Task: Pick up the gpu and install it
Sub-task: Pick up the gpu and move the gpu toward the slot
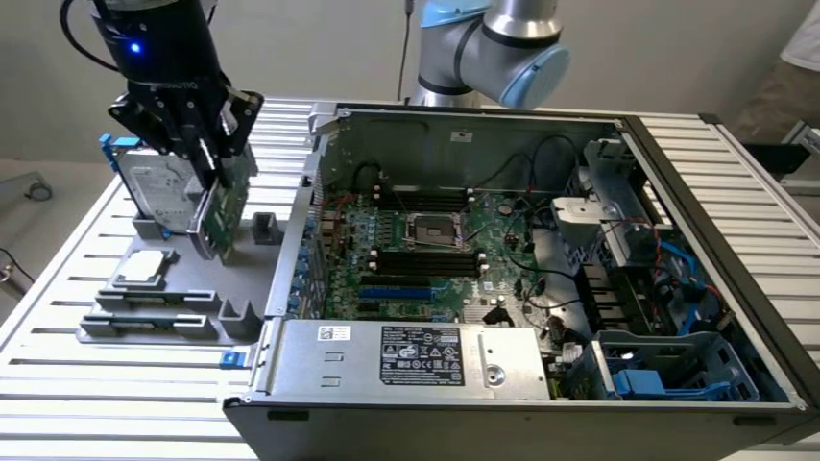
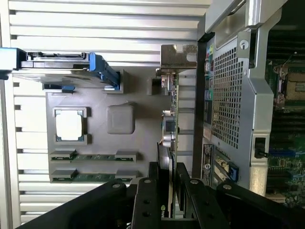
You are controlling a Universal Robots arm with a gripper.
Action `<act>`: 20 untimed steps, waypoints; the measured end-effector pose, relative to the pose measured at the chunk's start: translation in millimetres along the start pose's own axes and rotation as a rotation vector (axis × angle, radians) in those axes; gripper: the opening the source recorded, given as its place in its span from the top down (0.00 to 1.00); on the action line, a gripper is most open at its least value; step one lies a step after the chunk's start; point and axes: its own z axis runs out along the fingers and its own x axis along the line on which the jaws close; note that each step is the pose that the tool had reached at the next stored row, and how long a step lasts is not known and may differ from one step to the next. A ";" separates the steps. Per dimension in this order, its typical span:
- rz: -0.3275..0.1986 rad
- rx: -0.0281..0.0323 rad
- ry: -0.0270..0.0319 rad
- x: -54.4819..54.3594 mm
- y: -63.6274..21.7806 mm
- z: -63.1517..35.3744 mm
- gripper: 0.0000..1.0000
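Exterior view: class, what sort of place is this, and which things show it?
Probably a robotics lab bench for computer assembly: an open computer case lies on a slatted metal table, a grey parts tray sits beside it, and the arm's gripper is closed on the gpu.

1. The exterior view is brightly and evenly lit, seemingly from above; the source itself cannot be told.
2. The pale slatted table point(image 1: 167, 384) reads near white towards the exterior view's left.
3. The open computer case point(image 1: 717, 163) is dimmer inside. Its walls shade the motherboard point(image 1: 436, 240), and the drive-bay corner is the darkest part.
4. A small blue light point(image 1: 134, 46) glows on the black wrist housing point(image 1: 173, 38).
5. In the wrist view the table slats are washed out, and the square silver chip point(image 2: 69, 125) gives off pale glare.
6. The gripper point(image 2: 167, 168) is a dark, underexposed mass with little detail.
7. Shadows on the grey tray point(image 2: 143, 138) are soft and faint.
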 end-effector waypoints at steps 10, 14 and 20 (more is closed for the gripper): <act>0.000 -0.0036 0.0003 -27.2 -0.5 -37.4 0.74; 0.000 -0.0083 0.0002 -46.1 -0.7 -49.6 0.74; 0.001 -0.0201 0.0001 -73.7 -2.3 -66.5 0.74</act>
